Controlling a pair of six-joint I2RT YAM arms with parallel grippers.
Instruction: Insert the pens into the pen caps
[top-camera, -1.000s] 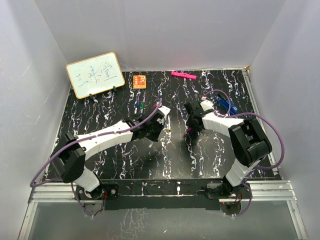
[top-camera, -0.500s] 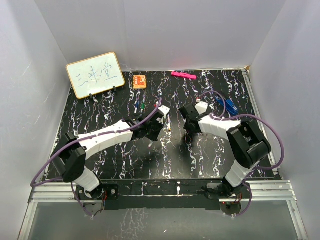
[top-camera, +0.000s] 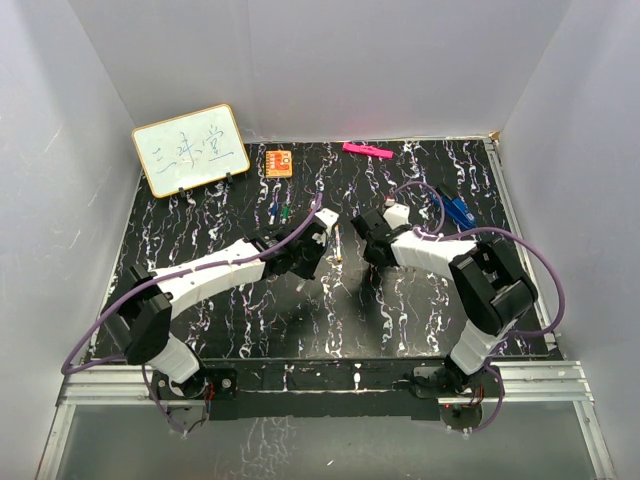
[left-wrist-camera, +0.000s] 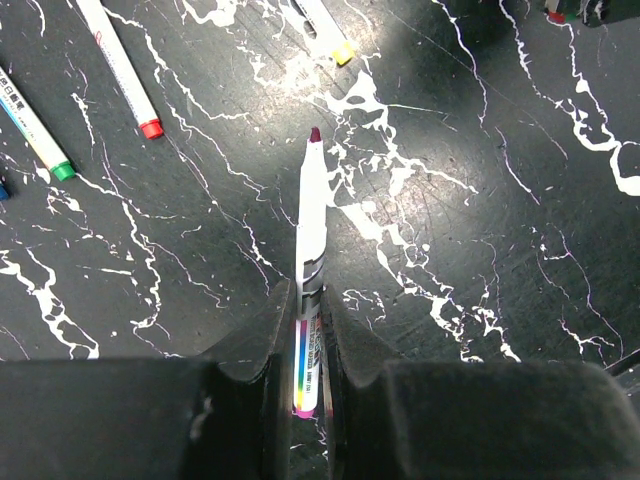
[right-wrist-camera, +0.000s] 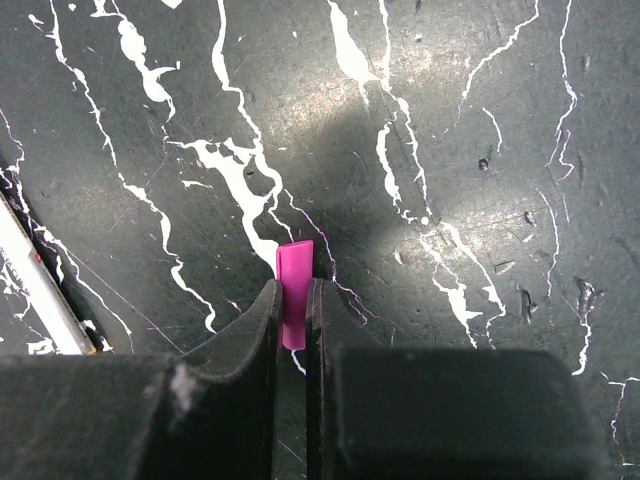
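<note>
My left gripper (left-wrist-camera: 311, 295) is shut on a white pen (left-wrist-camera: 311, 220) with a dark purple tip that points away from the wrist, held low over the black marbled table. My right gripper (right-wrist-camera: 293, 287) is shut on a short magenta-purple pen cap (right-wrist-camera: 294, 270); its end sticks out past the fingertips. In the top view the left gripper (top-camera: 305, 262) and the right gripper (top-camera: 362, 240) face each other at mid-table, a short gap apart. Loose pens lie near: a yellow-tipped one (top-camera: 338, 245) between the grippers, plus red-tipped (left-wrist-camera: 125, 70) and green-tipped (left-wrist-camera: 35, 130) ones.
A whiteboard (top-camera: 190, 149) stands at the back left. An orange square block (top-camera: 279, 162) and a pink bar (top-camera: 367, 150) lie at the back edge. Blue items (top-camera: 455, 210) sit at the right. White walls close in three sides.
My right gripper has moved left with the cap, closer to the left gripper. The left arm has hardly moved.
</note>
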